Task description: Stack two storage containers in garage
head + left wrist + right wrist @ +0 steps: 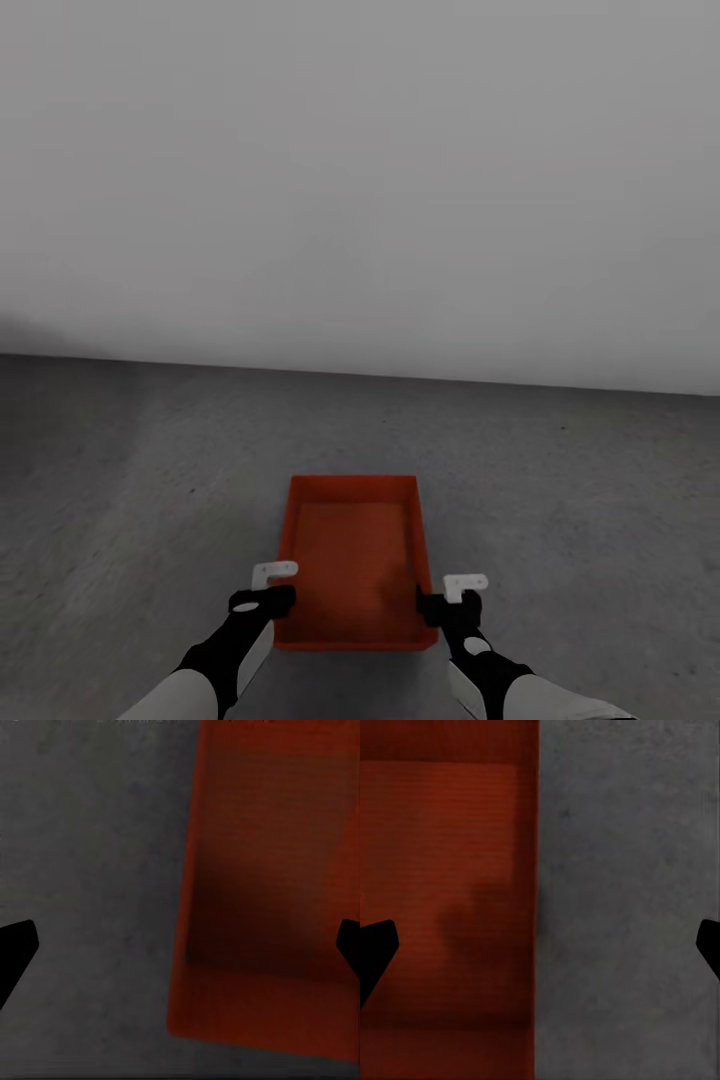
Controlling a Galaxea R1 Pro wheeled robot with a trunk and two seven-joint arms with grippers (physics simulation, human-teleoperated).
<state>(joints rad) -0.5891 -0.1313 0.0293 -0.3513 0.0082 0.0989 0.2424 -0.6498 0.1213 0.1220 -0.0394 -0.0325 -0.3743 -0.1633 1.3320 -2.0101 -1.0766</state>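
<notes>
One orange-red open-top storage container [355, 560] sits on the dark grey garage floor [130, 500] right in front of me, its inside empty. My left gripper [265, 592] stands over its left long wall, and my right gripper [455, 595] over its right long wall. In the left wrist view the container [277, 870] has its wall between the widely spread black fingers of the open left gripper [180, 945]. In the right wrist view the container [442, 870] likewise has its wall between the spread fingers of the open right gripper [540, 945].
A plain white wall [360, 180] rises a short way beyond the container. Bare rough concrete floor [630, 870] spreads to both sides.
</notes>
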